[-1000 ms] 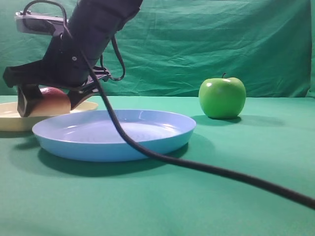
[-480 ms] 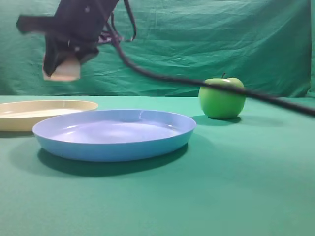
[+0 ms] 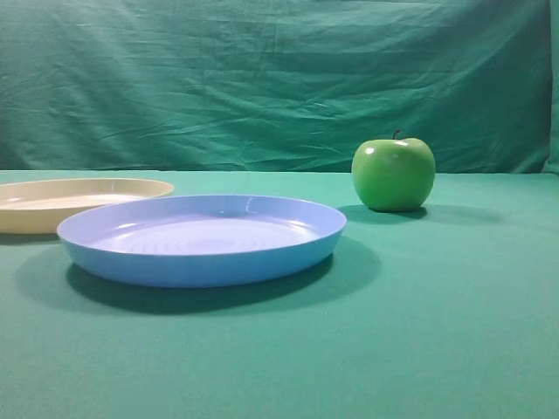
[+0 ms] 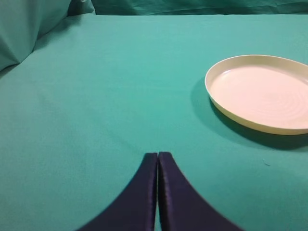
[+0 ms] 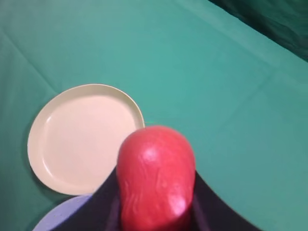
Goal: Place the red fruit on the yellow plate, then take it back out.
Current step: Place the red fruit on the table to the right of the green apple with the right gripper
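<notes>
The red fruit (image 5: 156, 175) is clamped between the dark fingers of my right gripper (image 5: 156, 202), held high above the table. Below it lies the yellow plate (image 5: 82, 139), bare inside. The same yellow plate (image 3: 79, 199) shows at the left edge of the exterior view and, in the left wrist view, as the yellow plate (image 4: 262, 94) on the right. My left gripper (image 4: 158, 156) hovers over bare green cloth with its fingers pressed together, holding nothing. Neither arm shows in the exterior view.
A light blue plate (image 3: 203, 237) sits in front of the yellow one; its rim (image 5: 62, 214) shows low in the right wrist view. A glossy green apple (image 3: 394, 173) stands at the back right. Green cloth covers the table and the backdrop.
My right gripper closed on the red fruit on the yellow plate, lifted it up and has risen out of the exterior view. The plate now lies bare.
</notes>
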Controlling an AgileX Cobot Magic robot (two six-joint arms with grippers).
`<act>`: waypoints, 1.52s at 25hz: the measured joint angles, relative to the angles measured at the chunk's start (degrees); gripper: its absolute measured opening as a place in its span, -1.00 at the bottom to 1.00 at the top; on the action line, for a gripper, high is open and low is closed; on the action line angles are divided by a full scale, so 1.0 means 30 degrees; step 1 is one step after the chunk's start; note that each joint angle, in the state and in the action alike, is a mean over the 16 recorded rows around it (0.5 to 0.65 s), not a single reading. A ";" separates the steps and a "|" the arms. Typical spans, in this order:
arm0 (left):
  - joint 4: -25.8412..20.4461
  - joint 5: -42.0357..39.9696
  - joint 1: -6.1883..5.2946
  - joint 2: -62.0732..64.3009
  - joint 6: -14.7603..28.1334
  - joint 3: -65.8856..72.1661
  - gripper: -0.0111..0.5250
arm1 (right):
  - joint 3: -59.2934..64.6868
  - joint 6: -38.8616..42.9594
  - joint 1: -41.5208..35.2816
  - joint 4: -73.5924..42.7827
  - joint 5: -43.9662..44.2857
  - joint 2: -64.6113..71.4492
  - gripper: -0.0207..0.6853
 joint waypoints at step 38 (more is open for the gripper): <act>0.0000 0.0000 0.0000 0.0000 0.0000 0.0000 -0.96 | 1.7805 0.0220 -0.4477 -0.0149 -1.2373 -0.2827 0.65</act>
